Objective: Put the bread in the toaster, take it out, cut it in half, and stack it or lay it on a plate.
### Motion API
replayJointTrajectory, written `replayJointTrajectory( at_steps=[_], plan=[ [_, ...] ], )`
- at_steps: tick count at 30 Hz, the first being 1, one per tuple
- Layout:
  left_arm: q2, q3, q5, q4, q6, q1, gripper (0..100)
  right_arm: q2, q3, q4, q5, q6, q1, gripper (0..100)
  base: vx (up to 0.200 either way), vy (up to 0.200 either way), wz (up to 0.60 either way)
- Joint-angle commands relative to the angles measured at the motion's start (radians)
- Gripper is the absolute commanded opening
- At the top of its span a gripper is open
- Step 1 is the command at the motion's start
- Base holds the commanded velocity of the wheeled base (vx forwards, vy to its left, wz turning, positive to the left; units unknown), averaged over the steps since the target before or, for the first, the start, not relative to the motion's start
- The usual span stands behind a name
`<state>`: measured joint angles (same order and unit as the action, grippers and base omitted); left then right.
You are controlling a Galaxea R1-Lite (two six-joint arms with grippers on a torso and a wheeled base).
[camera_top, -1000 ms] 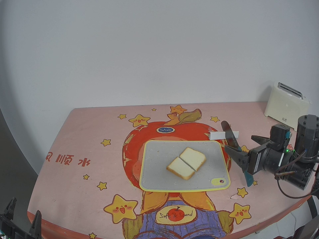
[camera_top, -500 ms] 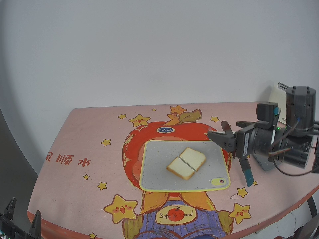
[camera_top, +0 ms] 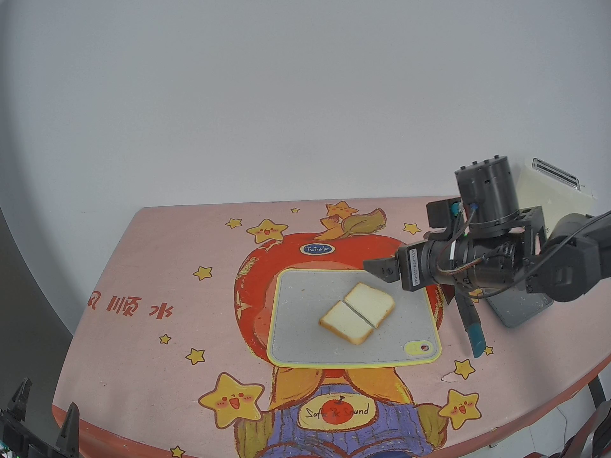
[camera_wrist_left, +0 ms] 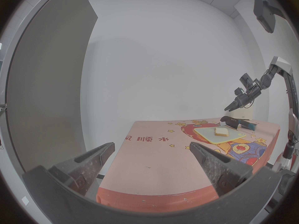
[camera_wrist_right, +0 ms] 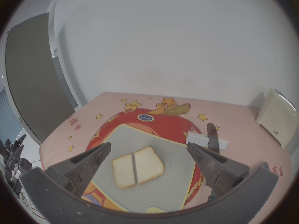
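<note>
Head view: one yellow-rimmed cutting board (camera_top: pixel 299 326) carries two bread halves (camera_top: pixel 369 303), side by side along the cut. The right gripper (camera_top: pixel 380 268) hangs over the board's far right corner. One knife (camera_top: pixel 471 329) lies just beside the board, and one toaster (camera_top: pixel 550 195) stands far right.

Left wrist view: the left gripper (camera_wrist_left: pixel 151 145) gapes wide and empty, off the table (camera_wrist_left: pixel 149 159) edge.

Right wrist view: the right jaws are spread wide, holding nothing, above the halves.
</note>
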<state>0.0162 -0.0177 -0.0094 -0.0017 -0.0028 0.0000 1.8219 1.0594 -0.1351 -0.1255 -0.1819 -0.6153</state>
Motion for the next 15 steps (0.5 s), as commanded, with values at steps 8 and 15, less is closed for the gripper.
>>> replayJointTrajectory(
  at_steps=[8, 15],
  plan=[
    [-0.01, 0.018, 0.0, 0.0, 0.0, 0.0, 100, 0.082, -0.013, 0.0, -0.022, 0.006, -0.007, 100, 0.0, 0.0, 0.0],
    [-0.01, 0.018, 0.0, 0.0, 0.0, 0.0, 100, 0.105, -0.024, -0.003, -0.034, 0.006, 0.002, 100, 0.0, 0.0, 0.0]
  ],
)
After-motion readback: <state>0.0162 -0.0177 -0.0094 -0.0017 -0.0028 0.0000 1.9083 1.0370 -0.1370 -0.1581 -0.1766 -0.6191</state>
